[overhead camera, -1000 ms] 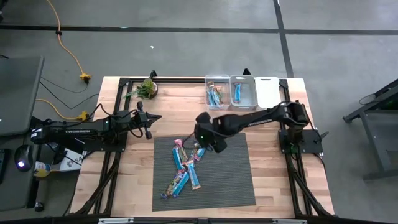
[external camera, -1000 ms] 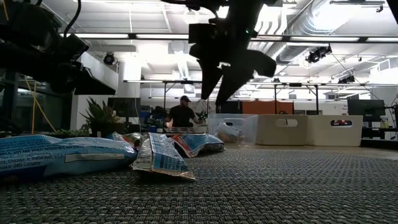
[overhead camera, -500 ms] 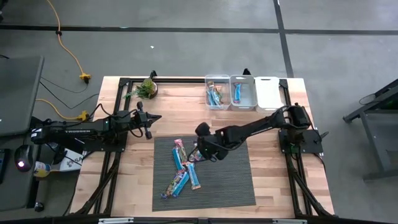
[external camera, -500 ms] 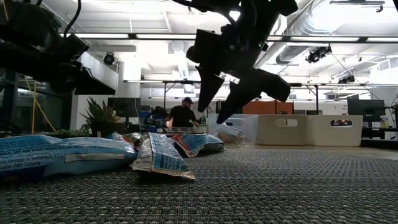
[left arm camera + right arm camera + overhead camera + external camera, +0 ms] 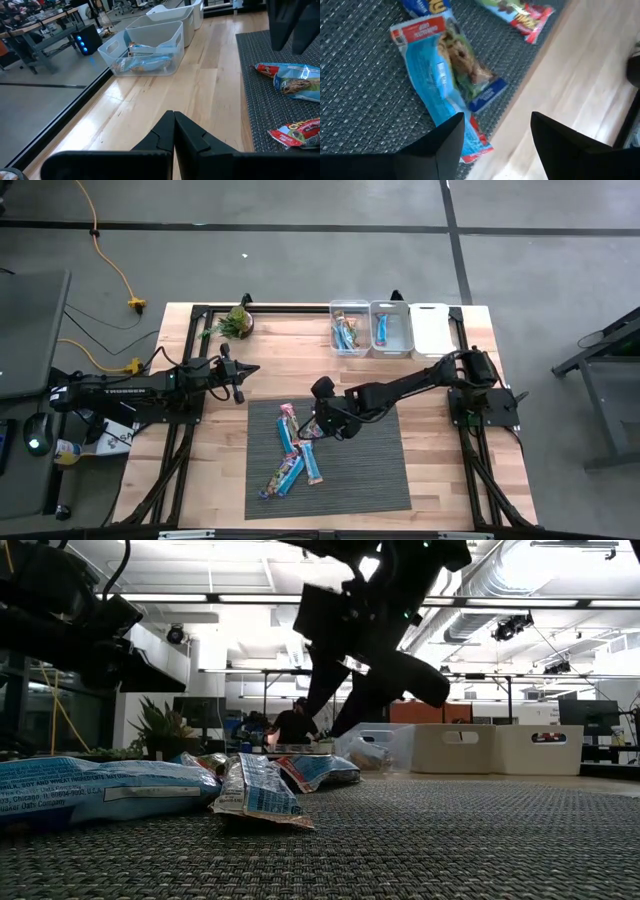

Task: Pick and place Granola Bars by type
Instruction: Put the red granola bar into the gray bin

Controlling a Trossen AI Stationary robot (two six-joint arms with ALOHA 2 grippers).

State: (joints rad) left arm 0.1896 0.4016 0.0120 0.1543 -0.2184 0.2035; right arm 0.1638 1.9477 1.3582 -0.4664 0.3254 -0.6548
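Observation:
Several wrapped granola bars [image 5: 296, 452] in light blue, pink and green lie flat in a loose heap on the left half of a grey woven mat [image 5: 365, 470]. My right gripper [image 5: 320, 420] hovers open over the heap's far end. In the right wrist view its open fingers [image 5: 497, 137] stand above a light blue bar with red ends [image 5: 442, 75], near the mat's edge, touching nothing. In the low view the right gripper [image 5: 350, 705] hangs clear above the mat. My left gripper [image 5: 240, 376] waits shut over bare wood to the mat's left, and its shut fingertips [image 5: 174, 122] touch nothing.
Three small bins stand at the table's far edge: a clear one [image 5: 349, 328] with light blue bars, a second [image 5: 391, 327] with one blue bar, and a white one [image 5: 431, 328]. A potted plant [image 5: 238, 320] sits at the far left. Bare wood surrounds the mat.
My right gripper has moved toward the table's near edge and a little left, coming down over the far end of the heap of bars and tipping forward. Its fingers have stayed open. The bars have not moved.

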